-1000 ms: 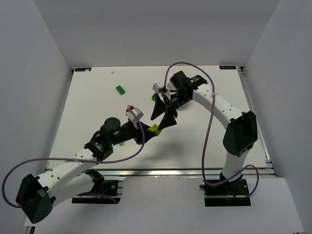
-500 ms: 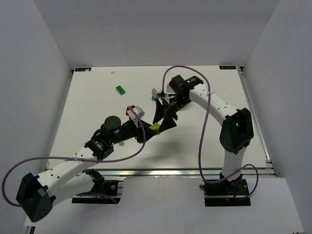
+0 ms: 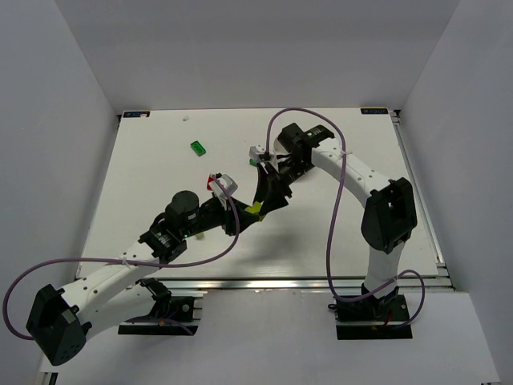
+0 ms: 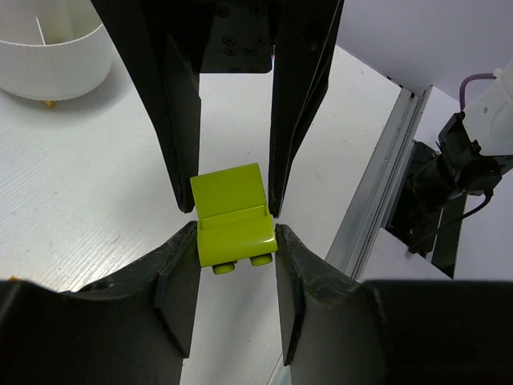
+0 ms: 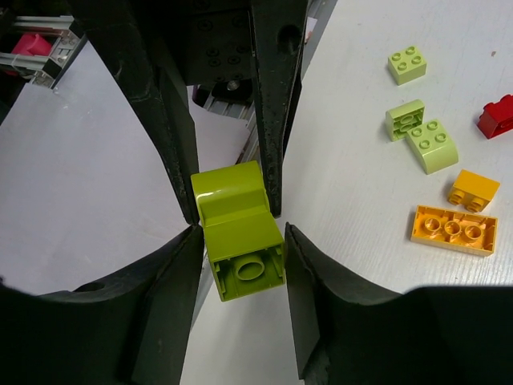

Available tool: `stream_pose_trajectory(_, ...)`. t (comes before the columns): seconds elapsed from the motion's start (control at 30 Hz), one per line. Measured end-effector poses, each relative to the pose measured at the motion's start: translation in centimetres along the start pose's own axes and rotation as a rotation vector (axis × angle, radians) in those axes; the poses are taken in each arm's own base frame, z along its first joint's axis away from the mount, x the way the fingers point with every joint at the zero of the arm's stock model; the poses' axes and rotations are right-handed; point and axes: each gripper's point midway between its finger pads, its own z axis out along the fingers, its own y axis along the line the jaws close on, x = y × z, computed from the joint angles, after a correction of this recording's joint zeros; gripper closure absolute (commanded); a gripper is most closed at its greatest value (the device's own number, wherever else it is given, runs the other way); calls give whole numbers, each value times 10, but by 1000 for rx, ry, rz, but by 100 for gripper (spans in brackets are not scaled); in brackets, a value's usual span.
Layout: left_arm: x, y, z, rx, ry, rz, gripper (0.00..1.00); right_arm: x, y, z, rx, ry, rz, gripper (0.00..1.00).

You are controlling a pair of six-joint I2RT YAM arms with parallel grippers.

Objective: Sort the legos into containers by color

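above the white table [image 3: 152, 184], apart from the white dish [image 4: 48, 60], my left gripper [image 4: 236, 265] is clamped on the lime brick [image 4: 232, 216]; my right gripper [image 5: 240, 277] flanks the same brick, but i cannot tell whether it presses it.

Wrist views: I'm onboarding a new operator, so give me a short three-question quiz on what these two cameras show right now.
1. True or false: the left gripper is clamped on the lime brick.
2. How many orange-yellow bricks lie on the table in the right wrist view?
3. Where does the white dish show in the left wrist view? A: upper left. B: lower right. C: centre.

Key: 1 true; 2 two; 3 A.
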Motion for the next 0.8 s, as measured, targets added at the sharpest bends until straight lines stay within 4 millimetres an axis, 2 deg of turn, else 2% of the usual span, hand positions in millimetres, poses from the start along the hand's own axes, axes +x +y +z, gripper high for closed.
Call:
stream_pose_trajectory(0.13,1,-1,-1,1,5,-1,100,2,1,0,-4,3,-11,63)
stream_pose_trajectory(0.4,4,-1,-3,-3,15,-5,100,4,0,0,-16,-4,-12,69)
stream_pose_trajectory(0.6,2,-1,-6,-13,11,2,100,1,-1,-1,-16,-14,-27,80)
stream_pose_trajectory(0.7,3,-1,-9,-15,18,3,100,6,-8,-9,12,4,-26,90)
stream_pose_trajectory(0.8,3,-3,-12,-14,17,6,100,9,-14,-17,37,14,-22,93)
